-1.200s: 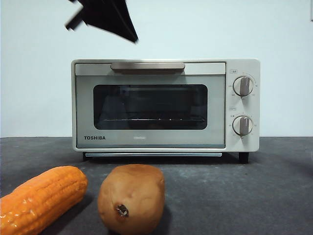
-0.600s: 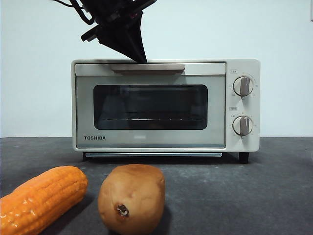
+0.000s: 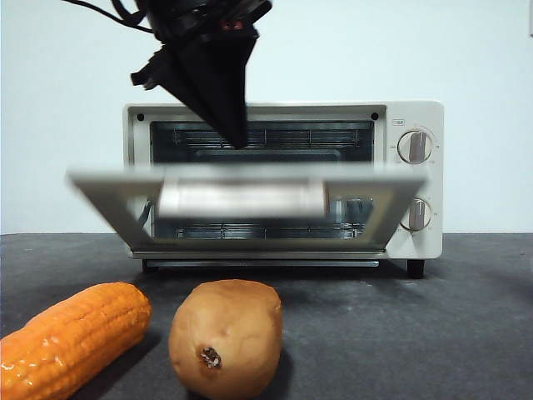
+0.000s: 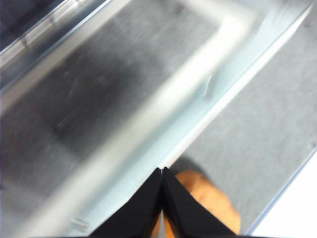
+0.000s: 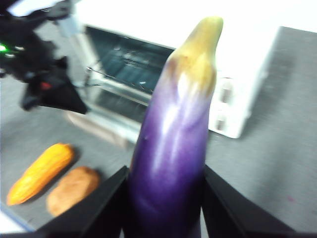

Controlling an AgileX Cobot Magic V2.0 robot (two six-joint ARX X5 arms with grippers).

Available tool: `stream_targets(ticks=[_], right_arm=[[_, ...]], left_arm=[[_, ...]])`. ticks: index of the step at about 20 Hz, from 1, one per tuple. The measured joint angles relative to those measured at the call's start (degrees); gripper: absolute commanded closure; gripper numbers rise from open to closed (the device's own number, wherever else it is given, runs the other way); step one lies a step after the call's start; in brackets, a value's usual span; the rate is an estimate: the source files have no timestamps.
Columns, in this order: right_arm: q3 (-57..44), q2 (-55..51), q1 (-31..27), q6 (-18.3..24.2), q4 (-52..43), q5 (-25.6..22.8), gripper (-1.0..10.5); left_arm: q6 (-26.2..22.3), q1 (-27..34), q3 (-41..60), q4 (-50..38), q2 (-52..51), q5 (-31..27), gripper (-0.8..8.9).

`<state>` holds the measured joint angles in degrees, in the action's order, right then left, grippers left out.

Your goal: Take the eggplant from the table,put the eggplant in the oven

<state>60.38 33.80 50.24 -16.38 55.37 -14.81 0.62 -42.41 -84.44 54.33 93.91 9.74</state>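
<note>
The eggplant (image 5: pixel 173 148), glossy purple with a yellowish tip, stands upright between my right gripper's (image 5: pixel 166 191) jaws, which are shut on it, high above the table and out of the front view. The cream oven (image 3: pixel 412 242) stands at the back of the dark grey table (image 3: pixel 400 333). Its glass door (image 3: pixel 241 196) is swung about halfway down and looks blurred, and the wire rack shows inside. My left gripper (image 3: pixel 236 142) hangs just above the door's top edge. In the left wrist view its jaws (image 4: pixel 162 171) are shut, with nothing between them.
An orange corn cob (image 3: pixel 71 333) and a tan potato (image 3: pixel 225 337) lie on the table in front of the oven. From the right wrist view, the oven (image 5: pixel 237 89) is ahead and the left arm (image 5: pixel 44 84) is beside its opening.
The left gripper came down onto the oven's handle, and the door, shut before, has swung down and open. The corn and potato stayed put.
</note>
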Motion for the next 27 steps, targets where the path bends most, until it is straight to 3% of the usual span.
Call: stream_targets(ticks=[5, 11, 15, 21, 23, 27], right_arm=[[0.0, 4.04, 0.0, 3.28, -1.64, 2.14, 8.2], [0.0, 12.98, 0.0, 12.96, -6.34, 5.73, 8.2], [0.44, 22.53, 0.0, 19.85, -8.85, 7.45, 8.2], [11.02, 40.61, 0.44, 29.99, -9.38, 7.3, 8.2], [15.02, 46.69, 1.25, 33.18, -9.42, 6.62, 8.2], [20.63, 57.79, 2.71, 41.48, -12.57, -2.34, 8.2]], left_arm=[[2.38, -0.26, 1.42, -4.02, -4.28, -2.86, 8.1], [5.77, 2.84, 14.56, -12.17, -17.97, -7.02, 8.1], [9.31, 8.98, 27.96, -18.03, -30.95, -7.02, 8.1], [12.26, 20.41, 42.6, -19.69, -46.29, -5.97, 8.1], [12.76, 24.22, 46.58, -20.41, -48.76, -2.62, 8.1], [13.64, 30.42, 50.03, -21.7, -49.46, 4.55, 8.1]])
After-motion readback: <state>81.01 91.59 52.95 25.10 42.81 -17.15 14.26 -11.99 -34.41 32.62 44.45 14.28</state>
